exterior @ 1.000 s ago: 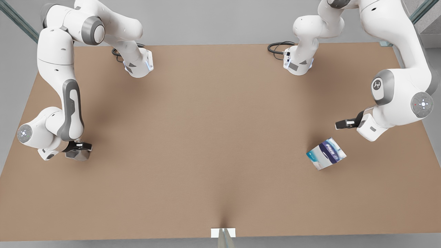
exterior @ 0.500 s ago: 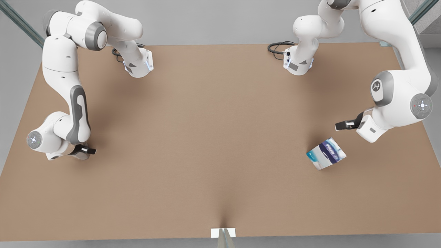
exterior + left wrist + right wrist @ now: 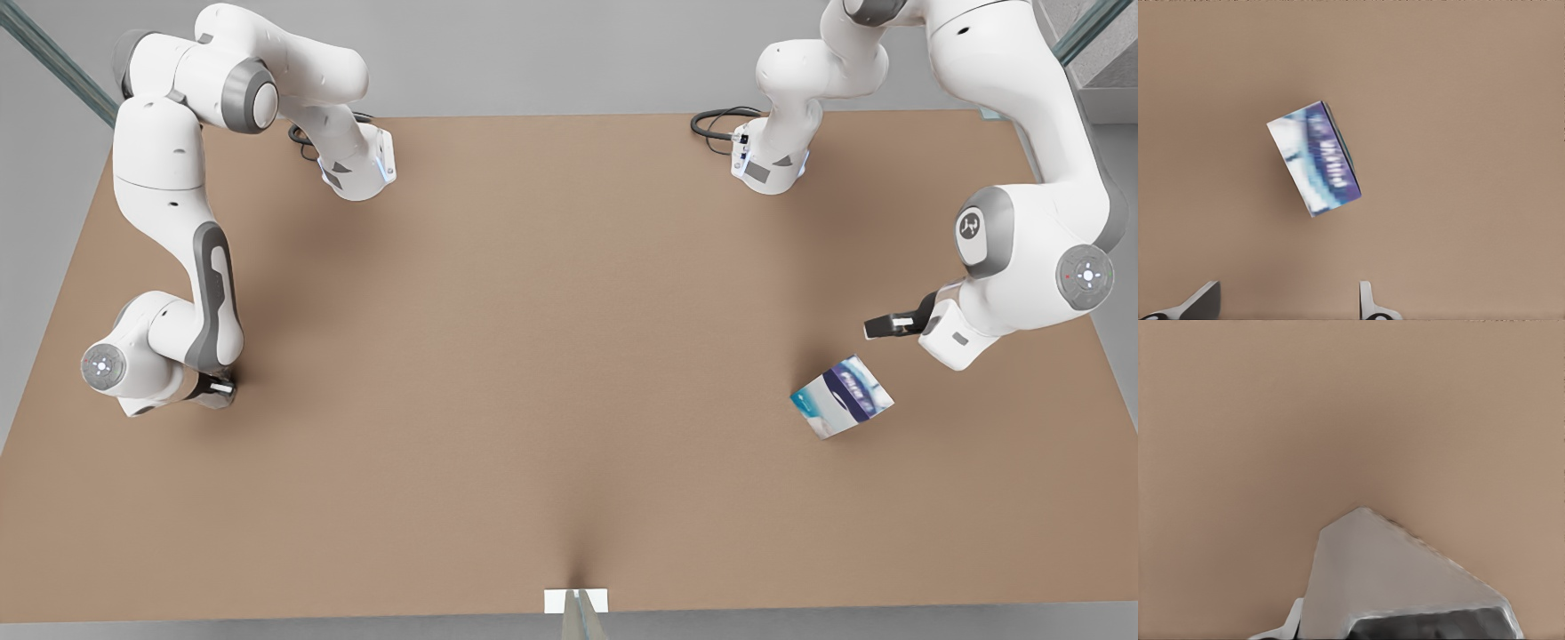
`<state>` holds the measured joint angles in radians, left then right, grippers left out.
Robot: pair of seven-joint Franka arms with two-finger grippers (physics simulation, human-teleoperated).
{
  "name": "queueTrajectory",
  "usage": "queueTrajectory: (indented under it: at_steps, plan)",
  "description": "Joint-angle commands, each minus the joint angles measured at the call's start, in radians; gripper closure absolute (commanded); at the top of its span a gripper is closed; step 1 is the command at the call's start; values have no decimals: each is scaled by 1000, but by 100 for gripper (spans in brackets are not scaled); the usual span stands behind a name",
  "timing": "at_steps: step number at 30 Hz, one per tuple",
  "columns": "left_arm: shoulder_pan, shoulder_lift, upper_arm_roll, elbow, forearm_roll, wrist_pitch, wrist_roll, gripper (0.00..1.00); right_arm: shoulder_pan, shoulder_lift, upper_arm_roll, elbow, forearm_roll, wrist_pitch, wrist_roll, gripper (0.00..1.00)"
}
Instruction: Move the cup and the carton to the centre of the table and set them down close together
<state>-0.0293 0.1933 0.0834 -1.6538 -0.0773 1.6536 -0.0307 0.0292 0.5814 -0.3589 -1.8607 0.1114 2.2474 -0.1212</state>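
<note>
The carton (image 3: 842,396), white and light blue with a dark band, lies on the brown table (image 3: 533,311) at the front view's right. My left gripper (image 3: 885,326) hovers just beyond it and apart from it. In the left wrist view the carton (image 3: 1315,159) lies ahead of the left gripper (image 3: 1285,303), which is open with nothing in it. At the front view's left, my right gripper (image 3: 218,389) is low over the cup, which the wrist mostly hides there. The right wrist view has the pale grey faceted cup (image 3: 1391,573) very near the camera.
Both arm bases (image 3: 356,169) (image 3: 769,164) stand at the table's far edge, with black cables (image 3: 711,124) beside them. A small white marker (image 3: 576,601) sits at the middle of the near edge. Bare tabletop stretches between the two arms.
The arm at the front view's left has dropped and turned over the cup, which showed beside the gripper earlier and is now covered. The other arm shifted only slightly. The carton has not moved.
</note>
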Motion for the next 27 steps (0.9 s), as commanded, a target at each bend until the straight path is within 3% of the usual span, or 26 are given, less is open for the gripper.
queueTrajectory:
  at_steps: [1,8,13,17,21,24,27]
  plan:
    - [0,-2,-1,0,1,0,0,0,0,2,0,0,-2,0,2,79]
    - [-1,-45,1,2,1,2,-64,0,0,-31,20,3,-1,-5,-23,79]
    - [-1,-32,-1,0,-1,51,-264,0,-2,-118,126,-3,-1,-71,-20,79]
    - [-1,-12,-2,2,-3,101,-304,0,0,-141,279,78,-16,-169,215,79]
    - [-4,28,-5,18,-3,103,-324,0,-2,-121,551,225,-151,-253,681,79]
    - [-18,55,-5,25,-1,118,-390,0,37,-64,646,313,-208,-253,913,79]
    - [-24,103,-5,16,-6,222,-431,0,207,49,647,508,-242,-310,1100,79]
